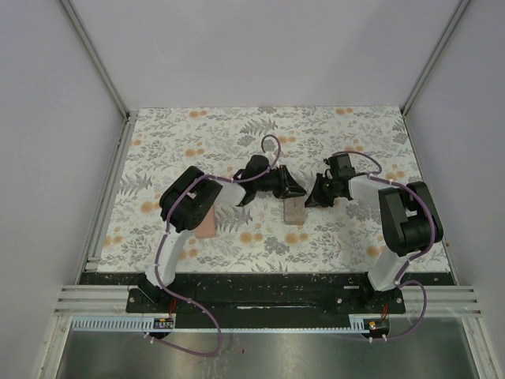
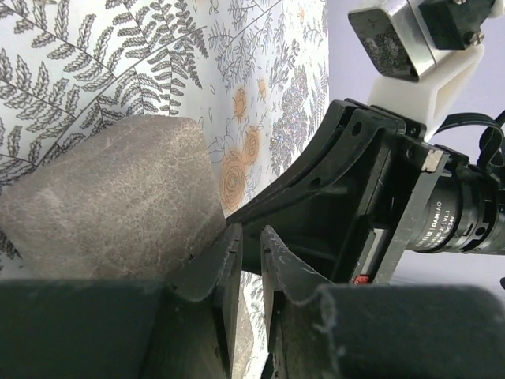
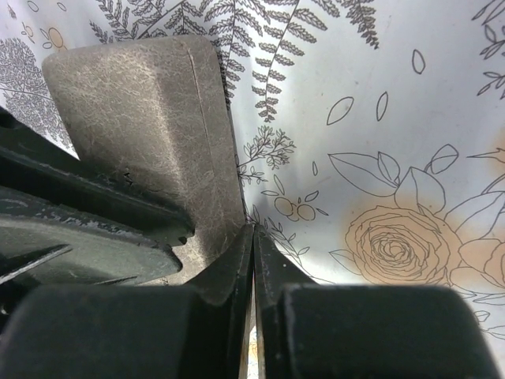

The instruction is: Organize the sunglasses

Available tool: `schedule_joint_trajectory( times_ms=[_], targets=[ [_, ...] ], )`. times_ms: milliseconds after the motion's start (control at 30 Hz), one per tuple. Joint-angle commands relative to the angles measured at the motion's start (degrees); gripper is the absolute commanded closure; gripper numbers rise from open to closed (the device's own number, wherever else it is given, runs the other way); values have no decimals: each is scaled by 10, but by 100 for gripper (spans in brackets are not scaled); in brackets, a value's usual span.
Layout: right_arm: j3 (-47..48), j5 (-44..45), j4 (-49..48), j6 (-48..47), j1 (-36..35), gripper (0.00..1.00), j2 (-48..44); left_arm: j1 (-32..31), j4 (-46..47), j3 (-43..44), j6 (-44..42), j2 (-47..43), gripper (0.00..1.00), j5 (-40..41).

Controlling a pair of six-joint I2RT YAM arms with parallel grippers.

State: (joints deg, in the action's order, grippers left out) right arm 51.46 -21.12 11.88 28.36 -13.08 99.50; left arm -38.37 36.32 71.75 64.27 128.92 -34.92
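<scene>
The left gripper (image 2: pixel 251 237) has its fingers drawn almost together, only a slit between them, with the tan case (image 2: pixel 110 197) right under its fingertips. The right gripper (image 3: pixel 253 230) is pressed tight at that case's edge, facing the left one. I cannot make out the sunglasses near either.
</scene>
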Motion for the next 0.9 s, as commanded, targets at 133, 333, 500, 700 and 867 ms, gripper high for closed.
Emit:
schedule_joint_trajectory(
  times_ms=[133,333,500,700,867],
  targets=[
    [0,9,26,-1,-4,95,-55,16,-155,8,-97,-139,74,11],
    [9,36,90,-25,-4,92,-132,22,-362,-7,-207,-269,68,99],
    [2,65,138,-40,-3,70,-260,29,-514,-54,-276,-415,64,217],
    [18,128,200,-33,-4,0,-458,29,-645,-75,-323,-638,1,365],
    [10,176,220,-16,-3,1,-590,29,-623,-171,-340,-864,1,490]
  ],
)
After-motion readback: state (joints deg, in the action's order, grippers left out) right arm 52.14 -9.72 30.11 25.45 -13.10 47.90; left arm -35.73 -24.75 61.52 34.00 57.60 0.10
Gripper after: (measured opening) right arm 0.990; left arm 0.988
